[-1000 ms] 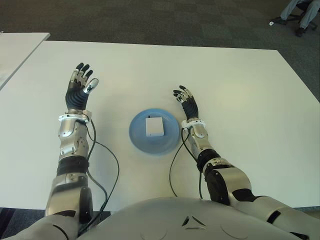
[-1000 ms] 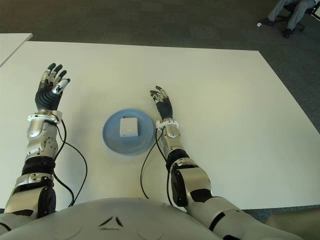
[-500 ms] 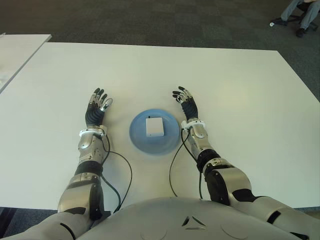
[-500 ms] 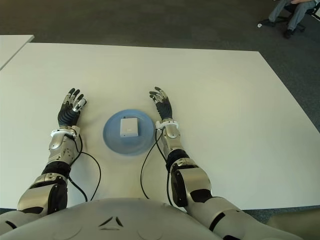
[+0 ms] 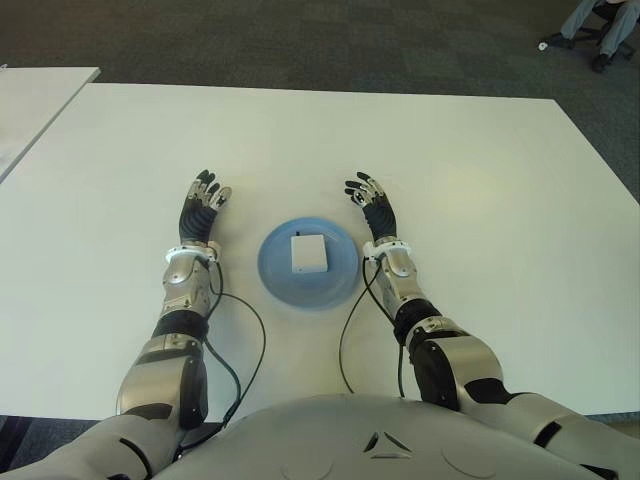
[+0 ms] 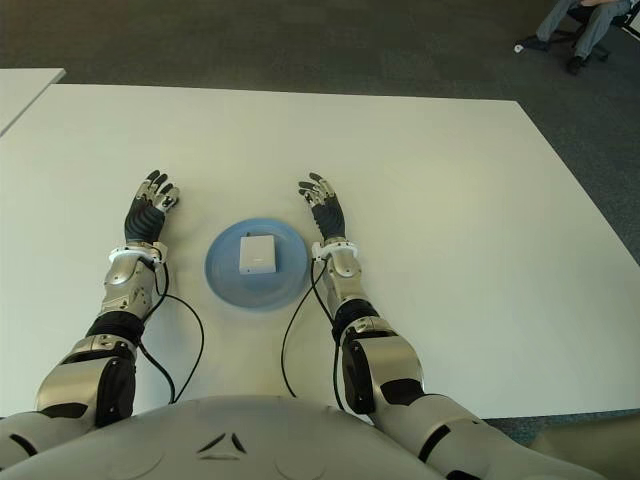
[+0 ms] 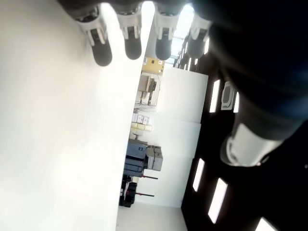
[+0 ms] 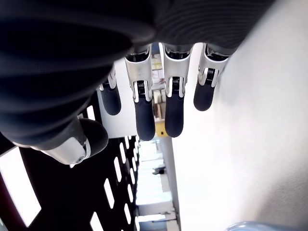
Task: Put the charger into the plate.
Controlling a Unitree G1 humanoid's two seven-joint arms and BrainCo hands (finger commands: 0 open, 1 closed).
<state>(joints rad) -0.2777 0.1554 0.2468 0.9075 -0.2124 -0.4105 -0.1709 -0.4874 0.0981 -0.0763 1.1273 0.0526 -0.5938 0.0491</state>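
A wide white tabletop (image 5: 480,160) fills the view, with dark carpet (image 5: 300,40) beyond its far edge and the corner of a second white table (image 5: 40,85) off to the left. At the top right corner of the carpet, a seated person's legs (image 5: 600,20) show beside a chair base.

Near the middle of the tabletop sits a blue plate (image 5: 278,270). The charger (image 5: 309,252), a small white block, lies flat inside the plate, close to its middle.

The left robot hand (image 5: 201,206) is just left of the plate, palm facing inward, its fingers (image 7: 101,45) straight and spread, holding nothing. The right robot hand (image 5: 373,207) is just right of the plate, set the same way, its fingers (image 8: 144,110) extended and apart, also empty. Neither hand touches the plate or the charger.

Black cables (image 5: 350,330) loop over the tabletop from both forearms back toward the robot's body.
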